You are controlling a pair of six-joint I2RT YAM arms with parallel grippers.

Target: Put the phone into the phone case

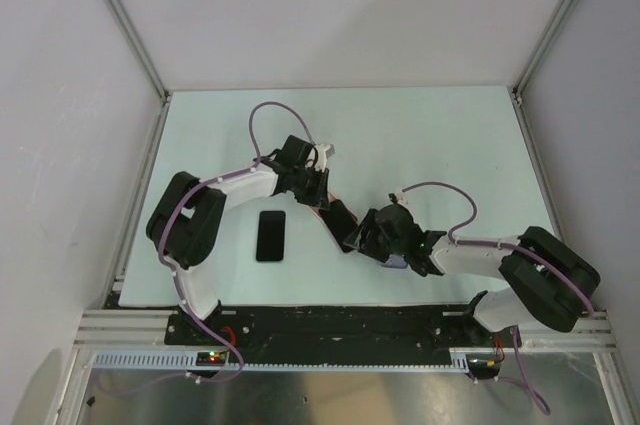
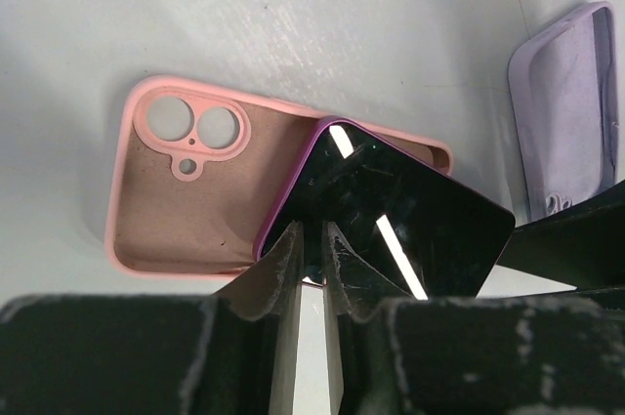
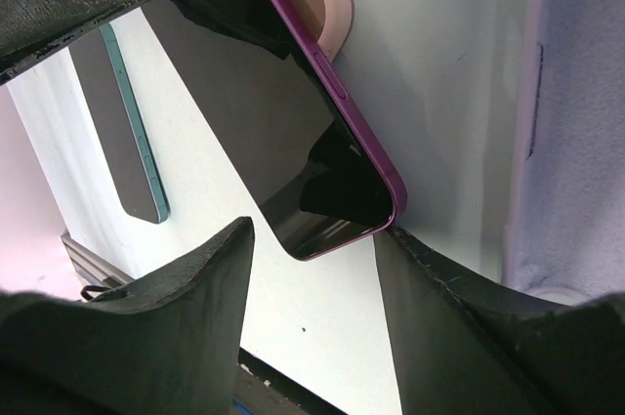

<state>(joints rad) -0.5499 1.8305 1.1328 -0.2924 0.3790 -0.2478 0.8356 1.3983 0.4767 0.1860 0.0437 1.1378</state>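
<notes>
A: Looking for the phone (image 2: 391, 220). Where?

B: Right over the case (image 2: 186, 220). Tilted, with 1 end down inside the pink part and the other end up in the air. Not pushed in flat yet.

A: Hard or soft?

B: Hard and flat. Won't bend. Light enough for 1 pincer, at a guess. Smooth glass on the front, so likely slippery. Might crack if dropped or squeezed too hard.

A: And the case?

B: Looks soft and bendy. Lying open side up on the table (image 2: 293, 24), with 2 big round holes at the end away from the phone. Could slide when pushed.

A: Best spot to hold?

B: By the thin side edges, near an end. Not flat on the glass.

A: And the left pincer (image 2: 311, 259)?

B: Pinched shut by the near edge of the phone. Holding nothing.

A: And the right pincer (image 3: 314, 239)?

B: Wide apart. Holding nothing. 1 corner of the phone poking in between the fingers, and seeming to touch 1 of them.

A: Anything else close by?

B: A lilac case (image 2: 566, 112) just beside the pink 1. Also a 2nd phone (image 1: 270, 235), flat on the table, apart from all this. Best left alone.
</notes>
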